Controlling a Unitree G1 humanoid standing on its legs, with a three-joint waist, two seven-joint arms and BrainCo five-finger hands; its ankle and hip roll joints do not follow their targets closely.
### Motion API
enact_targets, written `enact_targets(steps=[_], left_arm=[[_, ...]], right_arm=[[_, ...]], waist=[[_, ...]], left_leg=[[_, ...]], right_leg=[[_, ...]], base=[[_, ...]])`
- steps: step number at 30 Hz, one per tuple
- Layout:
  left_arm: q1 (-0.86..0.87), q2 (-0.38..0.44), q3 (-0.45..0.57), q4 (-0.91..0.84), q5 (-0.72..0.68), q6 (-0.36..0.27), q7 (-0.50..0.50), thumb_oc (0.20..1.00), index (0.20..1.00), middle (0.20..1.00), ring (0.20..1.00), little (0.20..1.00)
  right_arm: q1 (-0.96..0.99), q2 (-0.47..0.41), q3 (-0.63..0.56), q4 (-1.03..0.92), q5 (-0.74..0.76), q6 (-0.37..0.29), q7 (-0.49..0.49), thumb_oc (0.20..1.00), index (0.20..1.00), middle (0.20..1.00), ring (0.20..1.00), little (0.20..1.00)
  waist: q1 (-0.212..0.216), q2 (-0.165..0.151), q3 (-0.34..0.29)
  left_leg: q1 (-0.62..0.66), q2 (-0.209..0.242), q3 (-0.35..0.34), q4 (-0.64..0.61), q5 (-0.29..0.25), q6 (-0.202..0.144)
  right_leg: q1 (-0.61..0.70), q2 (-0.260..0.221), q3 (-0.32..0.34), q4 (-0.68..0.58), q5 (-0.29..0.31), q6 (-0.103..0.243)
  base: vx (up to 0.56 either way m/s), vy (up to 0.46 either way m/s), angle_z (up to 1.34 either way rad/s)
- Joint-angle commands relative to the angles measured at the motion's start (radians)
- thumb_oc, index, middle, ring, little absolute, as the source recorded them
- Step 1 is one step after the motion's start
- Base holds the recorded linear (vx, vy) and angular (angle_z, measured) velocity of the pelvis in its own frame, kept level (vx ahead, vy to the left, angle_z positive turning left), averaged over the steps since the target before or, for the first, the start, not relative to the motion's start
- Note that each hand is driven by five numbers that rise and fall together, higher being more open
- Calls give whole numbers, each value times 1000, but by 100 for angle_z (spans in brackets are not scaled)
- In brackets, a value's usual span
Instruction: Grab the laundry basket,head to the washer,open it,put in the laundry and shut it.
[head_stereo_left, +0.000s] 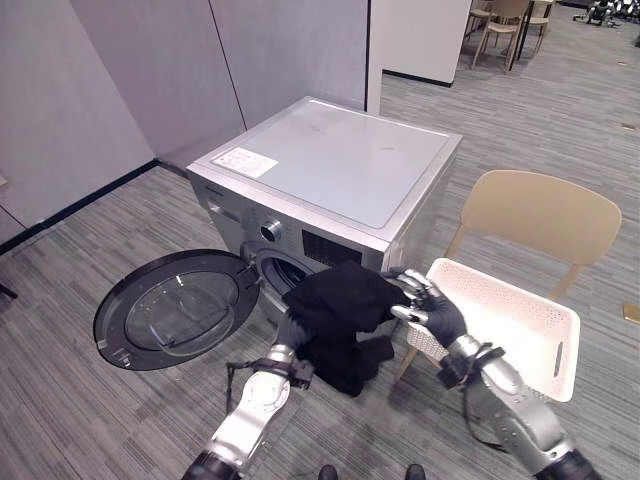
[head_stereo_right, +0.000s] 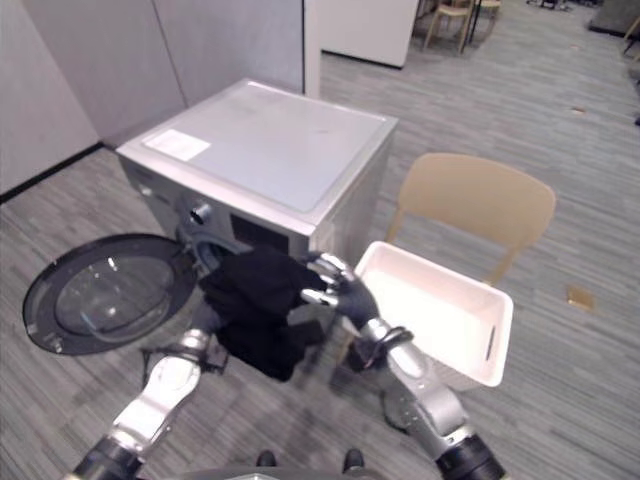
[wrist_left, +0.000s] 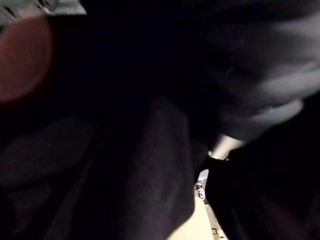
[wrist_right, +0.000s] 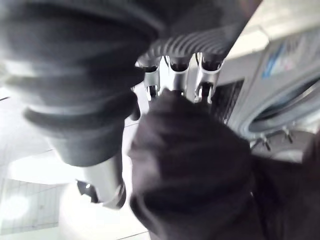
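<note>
black laundry (head_stereo_left: 340, 305) at open washer (head_stereo_left: 330, 190), right hand (head_stereo_left: 432, 308) apparently gripping it

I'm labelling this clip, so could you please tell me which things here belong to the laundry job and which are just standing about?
Part of the job:
black laundry, held up between both hands at the drum opening
washer, its door swung open
white laundry basket, on the chair seat
right hand
left hand, under the cloth

Just standing about:
beige chair
chairs far back
</note>
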Motion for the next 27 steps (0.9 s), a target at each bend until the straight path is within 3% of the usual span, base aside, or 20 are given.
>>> enact_targets(steps=[1, 5, 7, 9, 17, 20, 23, 24, 25, 26, 27], left_arm=[[-84, 15, 65, -7, -61, -55, -34, 200, 200, 200, 200, 200], [38, 46, 154, -8, -76, -49, -88, 200, 200, 200, 200, 200], [67, 52, 173, -6, -79, -49, -102, 200, 200, 200, 200, 200], [144, 59, 230, 52, -56, -41, -126, 200, 200, 200, 200, 200], [218, -11, 326, 366, -42, 14, -129, 200, 200, 200, 200, 200], [187, -33, 345, 480, -59, 16, -89, 200, 200, 200, 200, 200], [173, -37, 349, 472, -71, 14, -78, 200, 200, 200, 200, 200], [144, -39, 340, 476, -88, 11, -62, 200, 200, 200, 200, 200], [143, -38, 340, 476, -88, 11, -62, 200, 200, 200, 200, 200], [126, -44, 331, 457, -94, 11, -53, 200, 200, 200, 200, 200], [123, -48, 328, 451, -96, 11, -52, 200, 200, 200, 200, 200]], right_arm=[[-43, 9, -86, -66, -209, -63, -36, 1000, 1000, 1000, 1000, 1000], [73, -62, -215, -12, -392, -64, -58, 1000, 1000, 1000, 1000, 1000], [105, -72, -241, -2, -413, -63, -51, 1000, 1000, 1000, 1000, 1000], [184, -98, -287, 107, -520, -59, -51, 1000, 1000, 1000, 1000, 1000], [177, -86, -232, 437, -723, -52, -83, 1000, 1000, 1000, 1000, 1000], [132, -54, -205, 525, -725, -45, -114, 1000, 1000, 1000, 1000, 1000], [114, -44, -208, 536, -708, -46, -131, 1000, 1000, 1000, 1000, 1000], [96, -43, -211, 559, -695, -43, -156, 1000, 1000, 1000, 1000, 1000], [95, -42, -211, 561, -695, -44, -156, 1000, 1000, 1000, 1000, 1000], [86, -43, -213, 586, -694, -29, -174, 1000, 1000, 1000, 1000, 1000], [83, -42, -211, 595, -696, -25, -180, 1000, 1000, 1000, 1000, 1000]], waist=[[-5, -24, -15], [-12, -23, -12], [-12, -22, -12], [-13, -22, -7], [3, -21, 19], [16, -21, 50], [21, -24, 76], [30, -33, 108], [28, -33, 106], [26, -34, 107], [21, -34, 101]], left_leg=[[4, -19, -8, -6, -79, -2], [4, -16, -6, -6, -80, -2], [3, -16, -6, -6, -80, -3], [2, -13, -7, -6, -79, -3], [-1, -5, -13, 4, -74, 2], [-26, -4, -21, 28, -69, 0], [-80, -10, -28, 76, -69, -6], [-166, -11, 10, 149, -62, -22], [-174, -11, 8, 156, -65, -22], [-211, 24, 124, 195, -71, -22], [-213, 43, 182, 197, -72, -21]], right_leg=[[43, 5, 22, 38, -115, 22], [44, 8, 24, 27, -111, 24], [44, 9, 23, 26, -111, 25], [43, 11, 22, 22, -110, 26], [46, 18, 25, 28, -121, 17], [37, 18, 14, 42, -127, 11], [18, 10, -8, 50, -126, 11], [-6, -15, -59, 50, -121, 12], [-9, -15, -62, 50, -121, 12], [-14, -38, -128, 42, -120, 16], [-17, -45, -154, 37, -114, 19]], base=[[0, 0, 0], [1, -2, -1], [0, -14, -7], [-2, -13, -3], [-3, -21, -5], [-61, -36, 3], [-156, -4, 25], [-181, 0, 45], [-228, 29, 116], [-49, 48, 127], [59, 106, 147]])
